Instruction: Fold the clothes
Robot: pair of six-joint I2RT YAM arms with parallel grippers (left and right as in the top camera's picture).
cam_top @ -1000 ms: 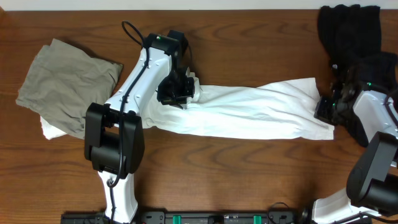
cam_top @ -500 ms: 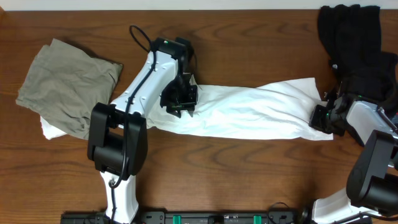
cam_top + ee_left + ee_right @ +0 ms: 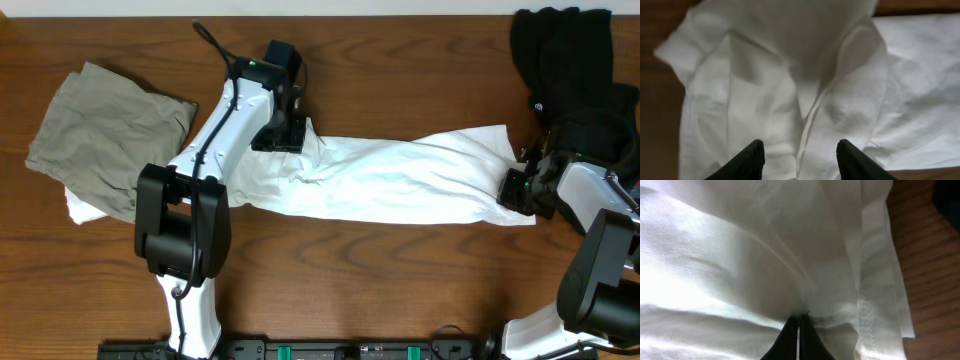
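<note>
The large white T-shirt (image 3: 400, 180) lies drawn out into a long, loosely rumpled band across the middle of the dark wooden table (image 3: 400, 300), apparently pulled lengthwise so it can be squared up for a fold. At the table's right end, the right pincer (image 3: 799, 325) is pressed together on a fold of the cloth just inside the stitched hem (image 3: 866, 315), anchoring that end. Over the table's left half, the left pincer (image 3: 800, 150) hangs spread above the bunched end of the shirt, gripping nothing. The fabric there sits in soft ridges and pockets. The cloth looks thin, matte and limp, so it should sag wherever it is unsupported. A crumpled olive-grey garment (image 3: 110, 130) rests at the table's left end, and a black garment heap (image 3: 560, 50) at its far right corner.
</note>
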